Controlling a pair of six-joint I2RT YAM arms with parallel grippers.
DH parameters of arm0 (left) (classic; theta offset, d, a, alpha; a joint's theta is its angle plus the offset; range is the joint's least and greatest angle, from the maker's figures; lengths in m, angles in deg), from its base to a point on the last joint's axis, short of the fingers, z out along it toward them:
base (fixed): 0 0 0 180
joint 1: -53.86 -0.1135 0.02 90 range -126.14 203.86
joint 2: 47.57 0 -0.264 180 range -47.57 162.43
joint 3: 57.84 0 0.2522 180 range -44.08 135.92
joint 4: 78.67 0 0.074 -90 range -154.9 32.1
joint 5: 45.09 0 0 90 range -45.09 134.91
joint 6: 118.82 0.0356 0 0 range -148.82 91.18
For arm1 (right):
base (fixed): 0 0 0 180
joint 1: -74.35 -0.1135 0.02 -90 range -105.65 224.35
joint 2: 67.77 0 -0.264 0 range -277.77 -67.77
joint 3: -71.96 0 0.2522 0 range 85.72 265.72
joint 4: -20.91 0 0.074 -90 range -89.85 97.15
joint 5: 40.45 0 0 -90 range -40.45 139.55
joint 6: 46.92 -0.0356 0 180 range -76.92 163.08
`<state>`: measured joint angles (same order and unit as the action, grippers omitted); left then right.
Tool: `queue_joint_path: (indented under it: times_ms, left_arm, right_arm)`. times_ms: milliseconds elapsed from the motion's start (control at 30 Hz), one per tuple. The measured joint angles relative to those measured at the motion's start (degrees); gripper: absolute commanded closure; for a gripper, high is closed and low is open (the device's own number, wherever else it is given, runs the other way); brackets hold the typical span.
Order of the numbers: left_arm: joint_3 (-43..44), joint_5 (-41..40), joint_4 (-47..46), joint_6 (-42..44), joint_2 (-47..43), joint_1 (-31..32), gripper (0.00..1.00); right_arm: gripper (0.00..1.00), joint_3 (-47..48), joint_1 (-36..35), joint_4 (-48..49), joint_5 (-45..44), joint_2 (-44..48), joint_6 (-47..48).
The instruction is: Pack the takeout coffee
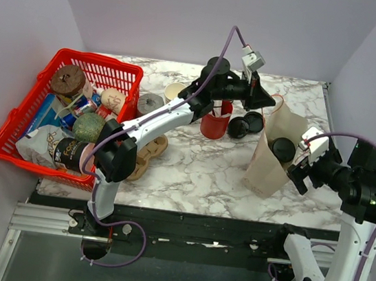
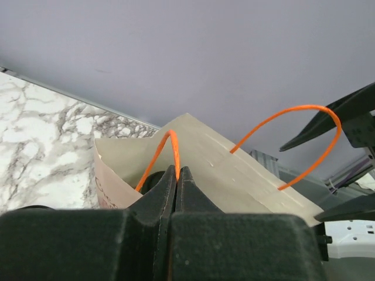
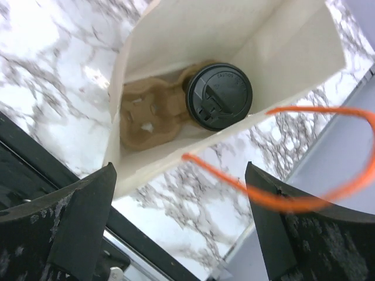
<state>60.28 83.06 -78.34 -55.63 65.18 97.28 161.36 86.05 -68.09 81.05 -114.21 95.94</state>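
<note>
Broadly, the packing looks nearly complete. On the white marble-patterned table [image 1: 197, 176], the red plastic mesh basket [image 1: 123, 76] of groceries sits at the far left, well apart from the work. The tall tan paper bag [image 1: 263, 171] stands on the right side of the table with its mouth open and its top leaning toward the right arm.

Inside the bag, the right wrist view shows a brown moulded-cardboard cup carrier [image 3: 146, 114] lying on the bottom. The takeout coffee [image 3: 220, 96], a cup of which only the round black plastic lid shows from above, sits upright in 1 of the carrier's wells, against the bag wall. So the task's thing is already in the bag; the cup's body is hidden by its own lid.

The left gripper [image 2: 177, 172] is reached across to the far side of the bag with its jaws pinched tight on 1 thin orange cord handle [image 2: 158, 152], holding that side up. The right gripper [image 3: 180, 175] hovers above the bag mouth with its jaws spread wide and the second orange cord handle [image 3: 304, 202] looping loose between them.

By my judgement, what remains is small: letting go of the pinched handle, backing both arms away, and leaving the bag standing without tipping.
</note>
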Motion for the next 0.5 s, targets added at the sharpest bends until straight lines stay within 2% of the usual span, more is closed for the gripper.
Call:
queue_joint_path:
  times_ms: [167,500]
  left_arm:
    - [0.00,-0.13,0.00,0.79,0.00,-0.72,1.00]
    - [0.35,-0.90,1.05,2.60,0.00,-1.51,1.00]
  right_arm:
    - [0.00,-0.15,-0.02,-0.09,3.30,-0.79,-3.41]
    - [0.00,0.13,-0.02,-0.46,2.19,0.94,-2.84]
